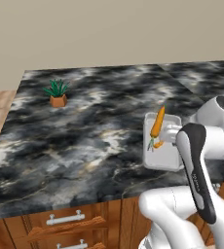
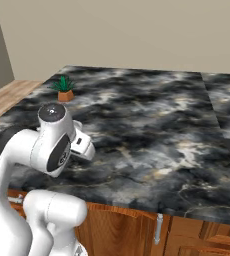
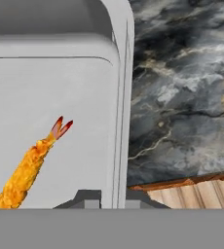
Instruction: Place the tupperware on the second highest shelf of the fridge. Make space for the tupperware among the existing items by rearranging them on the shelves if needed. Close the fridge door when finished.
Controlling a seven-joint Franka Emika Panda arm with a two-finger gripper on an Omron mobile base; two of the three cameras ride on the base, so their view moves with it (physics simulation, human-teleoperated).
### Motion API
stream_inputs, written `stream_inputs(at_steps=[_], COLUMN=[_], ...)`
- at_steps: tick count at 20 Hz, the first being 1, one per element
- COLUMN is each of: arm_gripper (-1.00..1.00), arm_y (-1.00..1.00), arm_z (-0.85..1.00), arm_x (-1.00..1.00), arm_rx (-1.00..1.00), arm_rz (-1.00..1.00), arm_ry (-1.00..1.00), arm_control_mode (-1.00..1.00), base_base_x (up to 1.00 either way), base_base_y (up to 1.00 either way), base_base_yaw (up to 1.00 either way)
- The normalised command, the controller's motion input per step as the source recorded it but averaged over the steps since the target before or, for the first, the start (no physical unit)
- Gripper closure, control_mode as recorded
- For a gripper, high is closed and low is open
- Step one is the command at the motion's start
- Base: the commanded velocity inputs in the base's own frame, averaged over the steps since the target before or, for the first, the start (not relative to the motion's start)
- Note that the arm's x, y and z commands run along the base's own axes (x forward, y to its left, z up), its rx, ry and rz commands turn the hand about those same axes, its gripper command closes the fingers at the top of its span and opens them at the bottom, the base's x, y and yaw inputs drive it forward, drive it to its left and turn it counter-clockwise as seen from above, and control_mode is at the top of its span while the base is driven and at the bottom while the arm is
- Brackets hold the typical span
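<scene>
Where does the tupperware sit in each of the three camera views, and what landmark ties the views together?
Left base view: tupperware right of centre, held above the counter, partly behind the arm.
Right base view: not in it.
Hand view: fills the left half, its rim shut in the claw.
Shared landmark: the dark marble counter; the potted plant links both base views.

Left and right base views: from behind the arm, angled forward and down over the marble counter (image 1: 84,136), sharing the potted plant (image 1: 57,93). Hand view: close above the tupperware (image 3: 50,121) wall held above the counter edge.
</scene>
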Motion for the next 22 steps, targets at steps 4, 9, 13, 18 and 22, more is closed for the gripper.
stream_inputs(at_steps=[4,9,13,18,22], arm_gripper=[1.0,1.0,1.0,1.0,1.0], arm_y=[-0.14,-0.33,-0.03,0.0,0.0], arm_z=[0.72,0.65,0.12,0.0,0.0], arm_x=[-0.08,0.0,0.07,0.0,0.0], arm_rx=[0.04,0.03,0.0,0.0,0.0], arm_rz=[-0.01,-0.02,-0.01,0.0,0.0], arm_ry=[-0.02,0.12,0.06,0.0,0.0], arm_control_mode=[-1.0,-1.0,1.0,1.0,1.0], base_base_x=[0.0,0.0,0.0,-0.65,-0.57], base_base_y=[0.0,0.0,0.0,0.0,0.0], base_base_yaw=[0.0,0.0,0.0,0.24,0.46])
